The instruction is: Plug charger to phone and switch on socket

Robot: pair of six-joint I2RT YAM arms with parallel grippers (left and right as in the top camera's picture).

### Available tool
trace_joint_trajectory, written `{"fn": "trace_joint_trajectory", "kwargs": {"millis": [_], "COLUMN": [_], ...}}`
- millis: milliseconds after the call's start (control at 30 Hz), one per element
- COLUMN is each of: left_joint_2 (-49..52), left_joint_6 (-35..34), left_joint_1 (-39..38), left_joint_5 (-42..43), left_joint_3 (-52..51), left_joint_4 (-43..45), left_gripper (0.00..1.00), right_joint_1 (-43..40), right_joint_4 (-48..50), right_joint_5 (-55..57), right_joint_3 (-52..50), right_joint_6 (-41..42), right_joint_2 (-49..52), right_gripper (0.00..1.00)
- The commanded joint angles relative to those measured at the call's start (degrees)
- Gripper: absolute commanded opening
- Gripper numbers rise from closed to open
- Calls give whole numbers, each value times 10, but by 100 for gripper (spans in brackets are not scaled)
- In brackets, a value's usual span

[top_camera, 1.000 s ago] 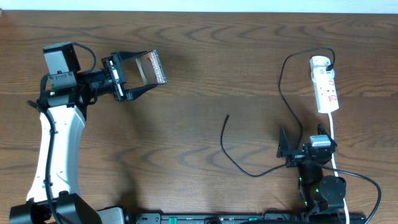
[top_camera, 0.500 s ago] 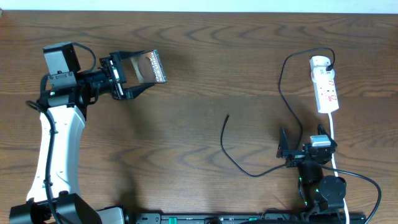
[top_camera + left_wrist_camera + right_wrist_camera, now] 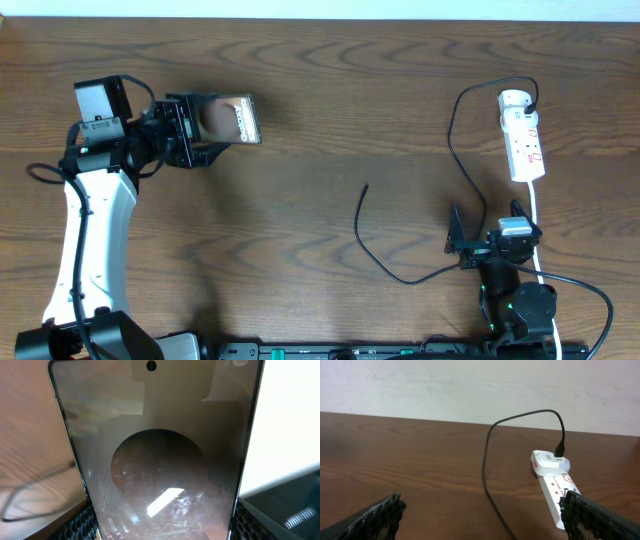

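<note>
Left pincer (image 3: 214,122) pinches the phone (image 3: 241,118) by one end; right pincer (image 3: 486,224) stands spread.

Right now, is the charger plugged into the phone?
Unplugged: free end of the charger lies on the table, apart from the phone in the left gripper.

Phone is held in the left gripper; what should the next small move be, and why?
Likely keep moving the phone with the left gripper while the open right gripper stays still: the left gripper holds the phone, and the cable lies ungrasped on the table.
</note>
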Motion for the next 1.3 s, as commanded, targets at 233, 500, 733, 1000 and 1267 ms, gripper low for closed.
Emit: {"fn": "trace_joint_trajectory", "kwargs": {"millis": [233,500,733,1000,1267], "left_joint_2": [-15,-15,-15,-14,-14], "left_joint_6": [79,87,87,87,87], "left_joint_1": [0,-34,-74,-78,-78], "left_joint_5": [-133,-223,-266,-275,-276], "left_joint_3": [19,19,19,19,19], "left_joint_4": [-107,-144,-148,-171,-174], "left_gripper": [7,7,7,7,7], "right_joint_1": [3,3,3,3,3], "right_joint_4": [-2,-2,-2,-1,3], "right_joint_5": [4,4,4,4,-47], "right_joint_3": [-1,-1,-1,-1,-1], "right_joint_6": [8,8,8,8,47], "right_joint_2": [-2,-2,-2,-2,-2], "right_gripper": [99,99,99,99,99]}}
